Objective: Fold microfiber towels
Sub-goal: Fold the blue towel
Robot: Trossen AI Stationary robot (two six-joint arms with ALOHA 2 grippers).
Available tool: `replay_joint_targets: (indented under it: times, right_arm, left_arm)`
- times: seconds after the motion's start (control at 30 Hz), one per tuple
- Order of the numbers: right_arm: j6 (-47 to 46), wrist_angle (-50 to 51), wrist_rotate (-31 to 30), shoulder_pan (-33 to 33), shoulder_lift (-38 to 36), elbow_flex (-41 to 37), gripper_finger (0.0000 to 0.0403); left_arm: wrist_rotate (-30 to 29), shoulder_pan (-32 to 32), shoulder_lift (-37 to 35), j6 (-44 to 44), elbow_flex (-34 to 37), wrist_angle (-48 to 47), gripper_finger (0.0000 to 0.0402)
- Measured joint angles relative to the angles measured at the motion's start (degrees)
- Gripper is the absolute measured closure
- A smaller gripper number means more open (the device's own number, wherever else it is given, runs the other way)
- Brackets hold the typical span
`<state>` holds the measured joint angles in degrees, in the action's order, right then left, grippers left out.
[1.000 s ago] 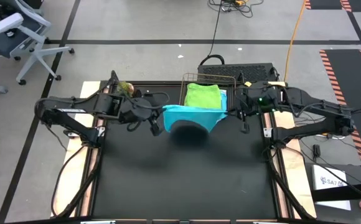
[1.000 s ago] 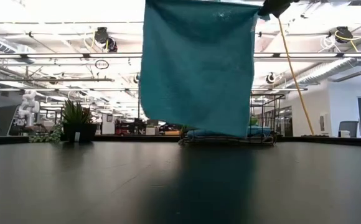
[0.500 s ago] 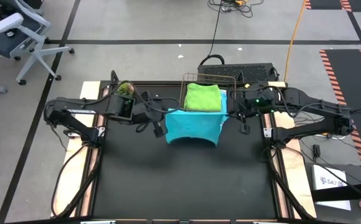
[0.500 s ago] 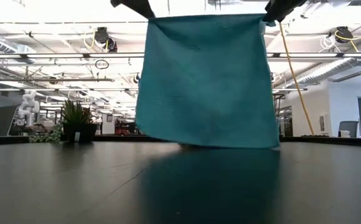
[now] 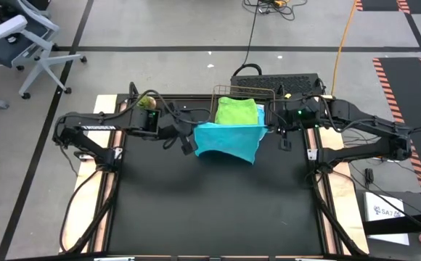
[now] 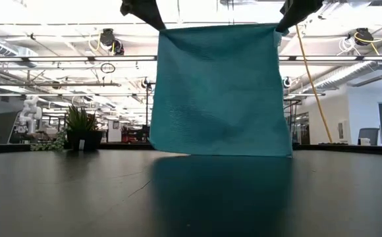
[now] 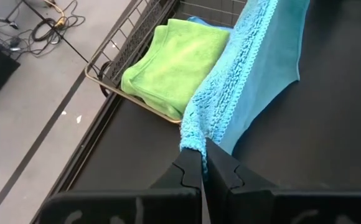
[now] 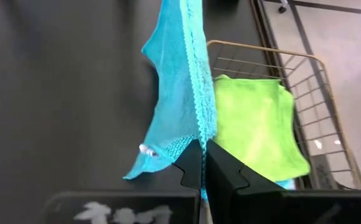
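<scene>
A teal microfiber towel [image 6: 218, 92] hangs spread out between my two grippers over the far middle of the black table [image 5: 210, 210]. My left gripper [image 5: 189, 142] is shut on its top left corner and my right gripper [image 5: 268, 130] on its top right corner. Its lower edge [image 6: 220, 154] is down at table level; whether it touches I cannot tell. A folded lime green towel [image 5: 238, 112] lies in a wire basket [image 5: 271, 92] just behind it. My left gripper pinches the towel's top left corner [image 7: 193, 142] between its two shut fingers, slanting down from the table's left. The towel hangs below it, its top edge [image 6: 217, 26] stretched nearly straight. My right gripper pinches the top right corner [image 8: 196, 135] between its two shut fingers, slanting down from the table's right. The towel hangs from it as a flat sheet.
A small potted plant [image 5: 147, 103] stands at the table's far left, close behind my left arm. The wire basket stands against the far edge, right behind the hanging towel. The black table surface stretches free toward the near edge.
Both grippers have come down with the teal towel, my left one more than my right. The towel, which swung with its lower edge well above the table, now hangs flatter and lower, its lower edge down at table level.
</scene>
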<state>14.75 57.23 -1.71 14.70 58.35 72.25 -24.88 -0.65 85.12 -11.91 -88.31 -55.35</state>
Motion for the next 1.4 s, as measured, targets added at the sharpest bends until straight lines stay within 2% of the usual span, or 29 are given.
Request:
replay_joint_targets:
  times: [0.13,0.37,0.63,0.87,1.0,1.17,1.4]
  right_arm:
    - [2.63,-0.02,-2.14,1.78,0.00,0.00,0.0403]
    - [3.29,-0.08,-2.50,3.23,-0.02,0.00,0.0403]
    - [-5.58,0.50,1.93,0.20,-0.02,-0.72,0.0403]
    - [-16.11,-1.37,6.10,-7.16,0.09,-8.05,0.0403]
    - [-24.43,-8.53,11.34,-12.95,0.09,-14.22,0.0403]
    - [-34.19,-21.60,13.88,-20.97,0.07,-21.63,0.0403]
    - [-50.52,-44.60,13.46,-31.42,0.52,-34.87,0.0403]
  left_arm:
    - [0.41,-0.75,0.00,0.86,0.00,0.48,0.0401]
    - [0.90,-1.77,-1.12,2.70,0.03,2.70,0.0401]
    - [4.50,-0.54,-0.32,0.81,0.09,1.10,0.0401]
    - [6.02,3.40,1.67,-4.68,0.23,-2.65,0.0401]
    - [7.52,7.02,3.25,-9.00,2.91,-1.69,0.0401]
    - [12.14,12.64,4.38,-17.60,12.76,6.10,0.0401]
    - [16.73,19.81,5.54,-31.69,26.65,25.61,0.0401]
